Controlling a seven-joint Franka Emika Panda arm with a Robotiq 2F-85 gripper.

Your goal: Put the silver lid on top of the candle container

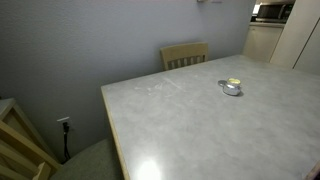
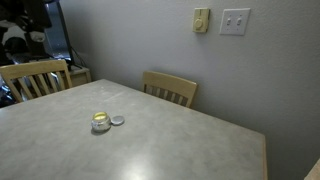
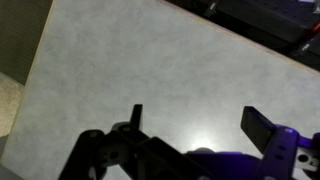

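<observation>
The candle container (image 1: pixel 231 83) is a tiny round tin with cream-yellow wax, standing on the pale table (image 1: pixel 190 130). It also shows in an exterior view (image 2: pixel 100 122). The silver lid (image 2: pixel 117 121) lies flat on the table right beside it, and shows in both exterior views (image 1: pixel 233 91). My gripper (image 3: pixel 200 120) shows in the wrist view and an exterior view. It is open and empty, with both dark fingers over bare table top. Neither the lid nor the container is in the wrist view.
A wooden chair (image 1: pixel 185 55) stands at the table's far side against the wall, also in an exterior view (image 2: pixel 170 88). Another chair (image 2: pixel 35 78) stands at a table end. A wooden frame (image 1: pixel 20 150) stands on the floor near a table corner (image 1: pixel 104 90).
</observation>
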